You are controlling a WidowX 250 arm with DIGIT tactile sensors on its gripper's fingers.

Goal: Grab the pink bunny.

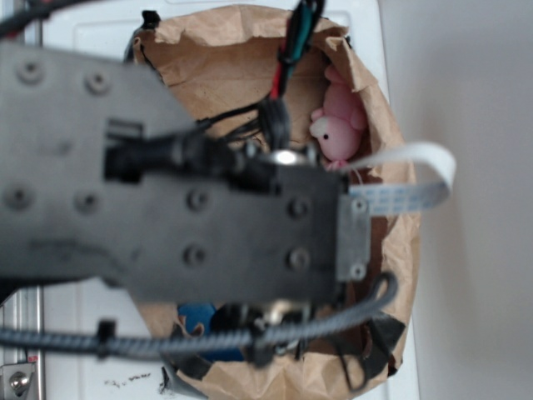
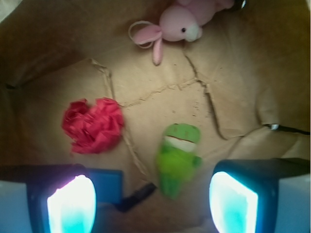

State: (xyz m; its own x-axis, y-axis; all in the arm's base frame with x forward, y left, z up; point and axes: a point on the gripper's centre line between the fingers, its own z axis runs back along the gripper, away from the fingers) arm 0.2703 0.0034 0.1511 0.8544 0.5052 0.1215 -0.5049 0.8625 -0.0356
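Observation:
The pink bunny (image 2: 182, 22) lies at the top of the wrist view on the brown paper floor, its white muzzle to the right, ears and a thin loop cord to the left. In the exterior view the pink bunny (image 1: 339, 125) rests against the paper bag's right wall, beyond the arm. My gripper (image 2: 152, 203) is open, its two glowing fingers (image 2: 70, 206) wide apart at the bottom of the wrist view, with nothing between them. The bunny is far ahead of the fingers.
A green frog plush (image 2: 178, 158) lies just ahead of the gripper, between the fingers' line. A crumpled red paper ball (image 2: 93, 125) sits to the left. A blue object (image 2: 112, 184) is by the left finger. The paper bag's walls (image 1: 400, 250) surround everything.

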